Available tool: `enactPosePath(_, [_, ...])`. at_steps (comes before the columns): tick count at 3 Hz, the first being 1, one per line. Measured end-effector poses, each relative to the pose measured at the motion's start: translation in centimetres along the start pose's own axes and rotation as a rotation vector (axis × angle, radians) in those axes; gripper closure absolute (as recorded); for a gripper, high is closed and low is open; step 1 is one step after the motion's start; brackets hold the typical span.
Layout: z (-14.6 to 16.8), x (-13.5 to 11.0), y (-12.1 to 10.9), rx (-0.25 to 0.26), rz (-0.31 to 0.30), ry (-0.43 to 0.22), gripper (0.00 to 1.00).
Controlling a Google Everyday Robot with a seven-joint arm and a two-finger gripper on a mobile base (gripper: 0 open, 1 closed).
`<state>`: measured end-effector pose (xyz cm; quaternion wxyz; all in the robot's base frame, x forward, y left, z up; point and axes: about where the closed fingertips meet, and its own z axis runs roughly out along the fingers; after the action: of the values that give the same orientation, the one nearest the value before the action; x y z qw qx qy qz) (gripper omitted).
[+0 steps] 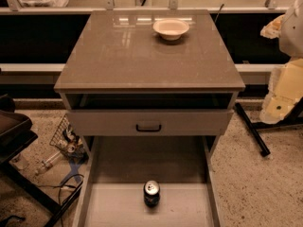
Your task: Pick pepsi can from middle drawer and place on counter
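The pepsi can (151, 193) stands upright on the floor of the middle drawer (118, 207), near its middle. The drawer is pulled far out toward the camera. The counter (142, 56) is the glossy grey-brown top of the cabinet, above and behind the drawer. My gripper is partly in view. Its pale fingers show at the right edge, level with the counter and well away from the can.
A pale round bowl (171, 29) sits at the counter's back right. The top drawer front with a dark handle (148, 127) overhangs the open drawer's rear. A wire basket with clutter (66, 138) and cables lie on the left floor, and a black bar (253, 129) on the right.
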<state>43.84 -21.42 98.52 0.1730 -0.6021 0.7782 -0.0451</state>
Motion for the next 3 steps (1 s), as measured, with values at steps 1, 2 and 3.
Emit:
enactPosePath(1, [0.0, 0.0, 0.0, 0.0, 0.0, 0.0, 0.0])
enactPosePath(2, [1.4, -0.2, 0.6, -0.02, -0.006, -0.049, 0.0])
enactPosePath(3, [7.4, 0.0, 3.1, -0.084, -0.029, -0.22, 0.0])
